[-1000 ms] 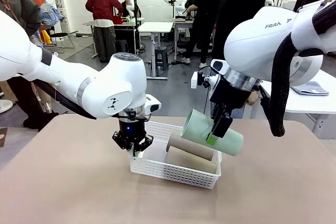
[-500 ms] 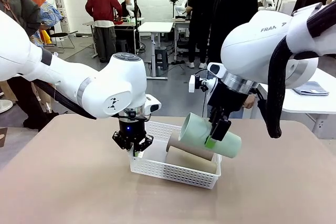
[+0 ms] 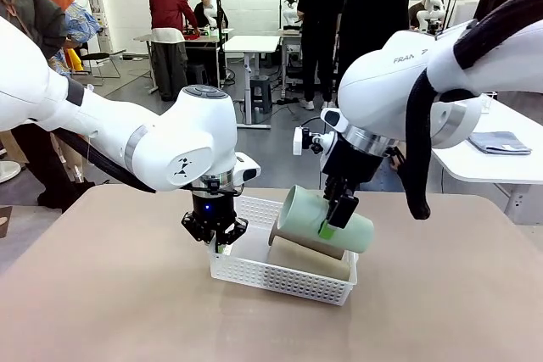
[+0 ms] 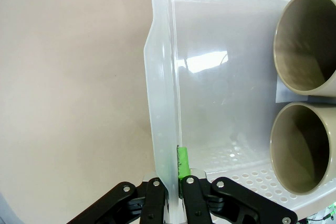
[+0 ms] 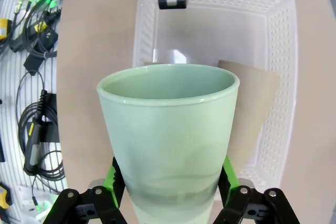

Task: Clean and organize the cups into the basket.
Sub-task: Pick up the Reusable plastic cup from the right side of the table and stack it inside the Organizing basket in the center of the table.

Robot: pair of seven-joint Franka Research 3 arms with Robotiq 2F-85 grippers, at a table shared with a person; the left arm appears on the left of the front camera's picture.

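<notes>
Two tan cups [image 3: 310, 247] lie on their sides in the white basket [image 3: 254, 273], side by side along its right half, mouths toward the left end; in the left wrist view both open mouths [image 4: 307, 40] sit at the frame's right. Basket stands mid-tabletop [image 3: 110, 303].

Left end effector [image 3: 216, 239]: clamped tight on the basket's left wall, one finger inside, one outside. Left wrist view shows the wall [image 4: 163, 129] pinched between the black fingers, a green pad [image 4: 181, 162] against its inner face.

Right end effector [image 3: 333, 216]: jaws wide, clamped across the lower body of the mint green cup [image 3: 318, 218]. Cup is carried tilted, mouth toward the left, just above the tan cups and over the basket's right half; cannot tell whether it touches them. Right wrist view: mint cup [image 5: 168, 129] between green pads [image 5: 116, 178], basket and one tan cup [image 5: 252, 108] beneath it.

Person in black stands at the far side.
</notes>
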